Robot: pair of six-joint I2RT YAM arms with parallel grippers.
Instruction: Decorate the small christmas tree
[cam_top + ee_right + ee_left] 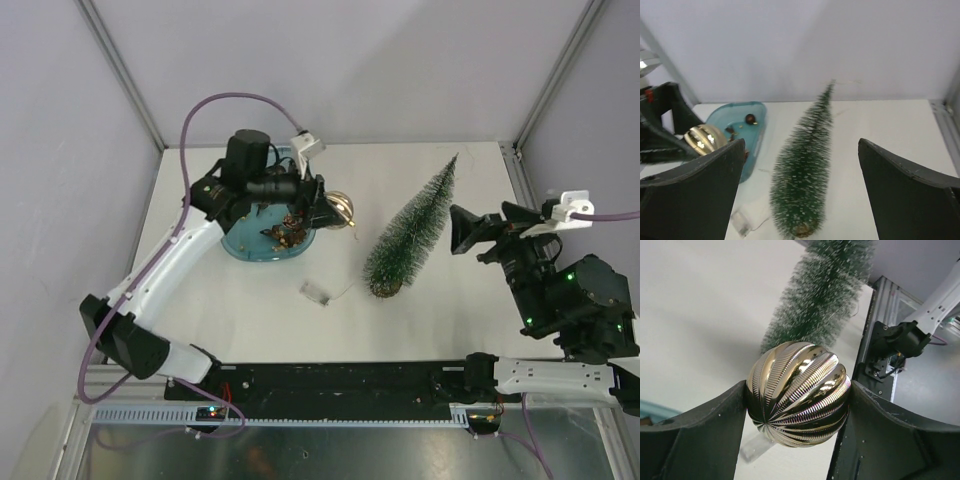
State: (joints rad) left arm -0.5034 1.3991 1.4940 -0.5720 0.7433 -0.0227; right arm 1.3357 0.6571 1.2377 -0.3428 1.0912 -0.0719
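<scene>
The small christmas tree (412,225), dark green with frosted tips, stands on its brown base right of the table's middle. In the right wrist view the tree (805,185) has its tip above the table's back edge. My left gripper (335,210) is beside the tray, left of the tree, shut on a ribbed gold bauble (342,207). In the left wrist view the bauble (799,392) touches both fingers (700,440), with the tree (820,300) behind it. My right gripper (465,230) hangs open just right of the tree. Its jaws stand wide apart, framing the tree and touching nothing.
A blue tray (240,245) at the back left holds small brown ornaments (285,232) and a dark red ball (750,119). A small clear box (316,293) with a thin wire lies between tray and tree. A black rail (350,380) runs along the near edge.
</scene>
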